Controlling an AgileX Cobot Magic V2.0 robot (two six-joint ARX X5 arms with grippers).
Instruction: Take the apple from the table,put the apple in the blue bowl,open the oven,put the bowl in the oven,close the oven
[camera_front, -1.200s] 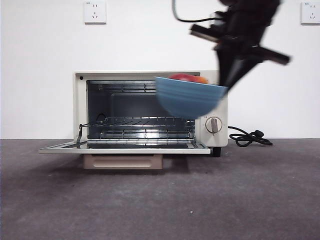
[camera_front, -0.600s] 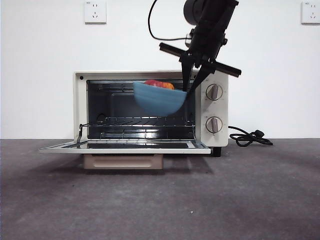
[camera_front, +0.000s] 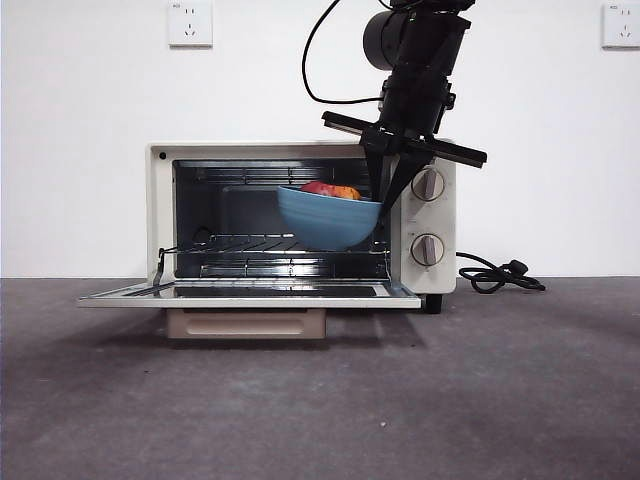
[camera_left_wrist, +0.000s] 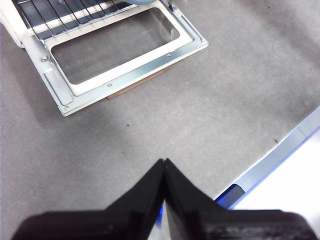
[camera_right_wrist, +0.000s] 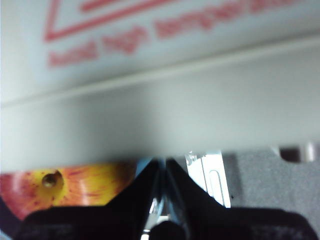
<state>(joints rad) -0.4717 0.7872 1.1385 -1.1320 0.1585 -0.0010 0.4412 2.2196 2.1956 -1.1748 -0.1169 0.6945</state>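
The bowl (camera_front: 325, 222) looks smooth and glossy, the oven (camera_front: 160, 215) has shiny metal racks, the table (camera_front: 500, 400) matt and rough.

Two wall sockets (camera_front: 190, 23) (camera_front: 620, 24) high on white wall (camera_front: 80, 150).

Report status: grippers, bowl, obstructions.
Right gripper shut on blue bowl rim, apple inside, at open oven mouth above rack. Left gripper shut, empty. Nothing blocking.

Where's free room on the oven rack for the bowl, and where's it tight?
Free: the wire rack left of the blue bowl, up to the oven left wall. Tight: the right side, where the right gripper pinches the bowl rim beside the knob panel, apple inside.
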